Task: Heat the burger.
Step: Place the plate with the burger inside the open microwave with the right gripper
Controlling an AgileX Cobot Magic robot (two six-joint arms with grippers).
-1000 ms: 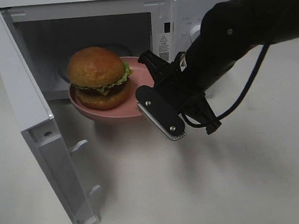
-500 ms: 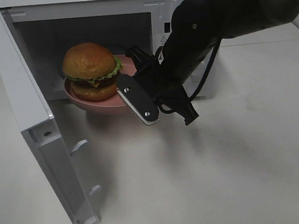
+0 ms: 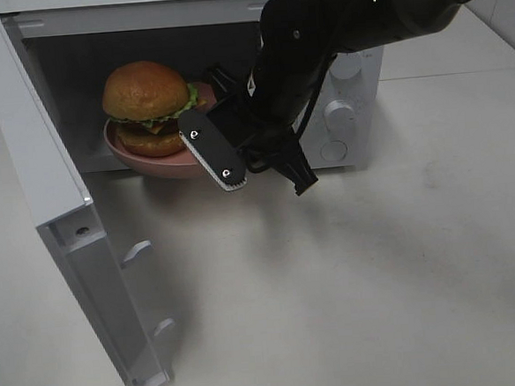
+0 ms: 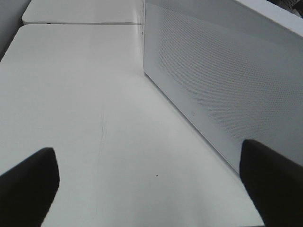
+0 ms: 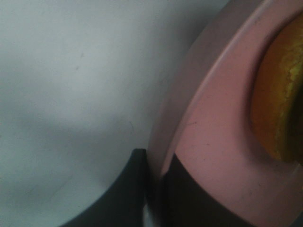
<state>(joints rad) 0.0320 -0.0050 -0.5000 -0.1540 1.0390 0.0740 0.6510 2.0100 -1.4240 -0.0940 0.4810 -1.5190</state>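
The burger (image 3: pixel 145 104), with a golden-brown bun, lettuce and dark filling, sits on a pink plate (image 3: pixel 163 169). My right gripper (image 3: pixel 206 117) is shut on the plate's right rim and holds it level in the mouth of the open white microwave (image 3: pixel 342 72), partly inside the cavity. The right wrist view shows the plate (image 5: pixel 213 142) clamped between my dark fingers (image 5: pixel 135 189), with the burger's edge (image 5: pixel 279 104) beside them. My left gripper (image 4: pixel 151 189) is open and empty over bare table, beside the microwave's open door.
The microwave door (image 3: pixel 56 216) stands swung wide open at the left, reaching toward the table's front. The control knobs (image 3: pixel 338 112) sit right of the cavity, partly hidden by my right arm. White table (image 3: pixel 379 282) lies in front.
My right gripper has carried the plate with the burger left and back, a little further into the microwave's cavity. The door has not moved.
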